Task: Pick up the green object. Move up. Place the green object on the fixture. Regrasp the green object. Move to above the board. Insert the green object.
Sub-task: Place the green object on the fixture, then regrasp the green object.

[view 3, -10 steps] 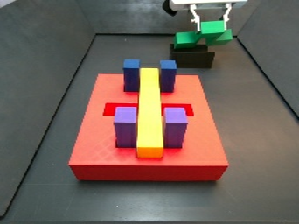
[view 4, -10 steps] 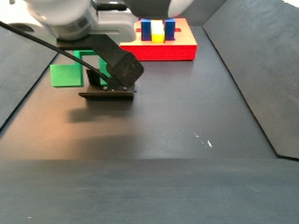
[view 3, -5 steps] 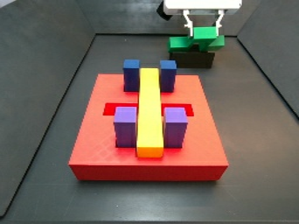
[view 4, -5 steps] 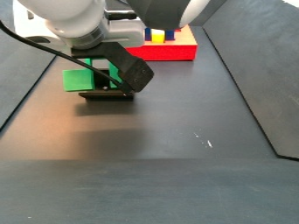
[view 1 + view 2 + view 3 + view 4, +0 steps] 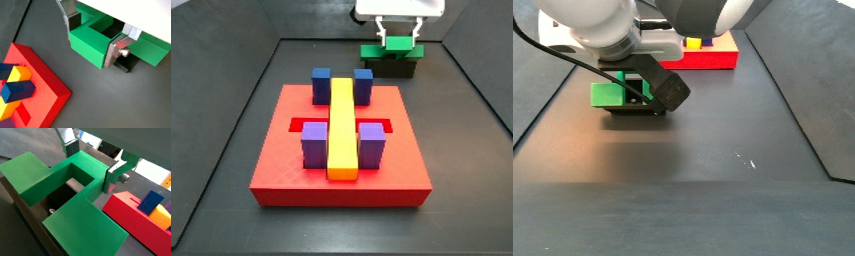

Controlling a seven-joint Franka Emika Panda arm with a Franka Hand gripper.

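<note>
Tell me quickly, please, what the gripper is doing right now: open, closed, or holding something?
Gripper: shut on the green object, its silver fingers clamping the piece's middle, over the fixture.

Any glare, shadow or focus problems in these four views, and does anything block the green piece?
In a side view the arm's dark body covers much of the green object on the fixture, and a soft shadow lies on the floor in front. The other side picture is evenly lit; the gripper shows clearly. In both wrist views the green object is in plain view, sharp, without glare.
</note>
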